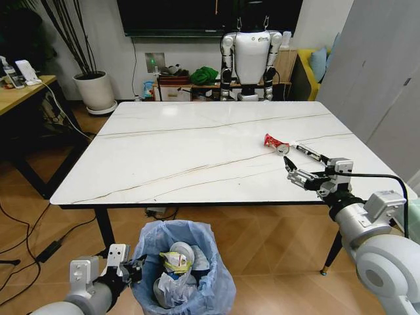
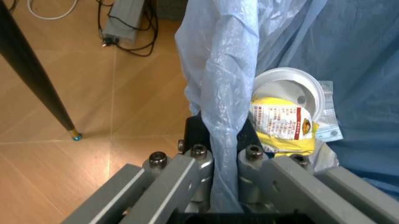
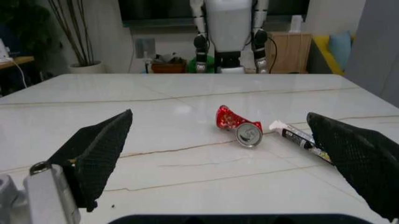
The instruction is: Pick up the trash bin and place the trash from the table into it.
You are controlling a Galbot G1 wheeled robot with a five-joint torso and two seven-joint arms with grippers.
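The trash bin (image 1: 178,270), lined with a crinkly light-blue bag, hangs below the table's near edge. My left gripper (image 1: 134,269) is shut on its rim; in the left wrist view the bag wall (image 2: 223,116) is pinched between the fingers. Inside lie a white lid (image 2: 293,91), a yellow wrapper (image 2: 283,123) and white tissues (image 1: 172,289). On the white marble table (image 1: 197,151) a crushed red can (image 1: 275,144) lies beside a thin dark stick wrapper (image 1: 308,151). My right gripper (image 1: 294,169) stands open just short of the can (image 3: 240,126) and the stick wrapper (image 3: 302,139).
A white humanoid robot (image 1: 251,56) stands behind the table's far edge. A white plant pot (image 1: 95,90) is at the back left, and a wooden desk (image 1: 20,92) at the far left. Cables run over the wooden floor (image 1: 39,243) near a black table leg (image 2: 37,79).
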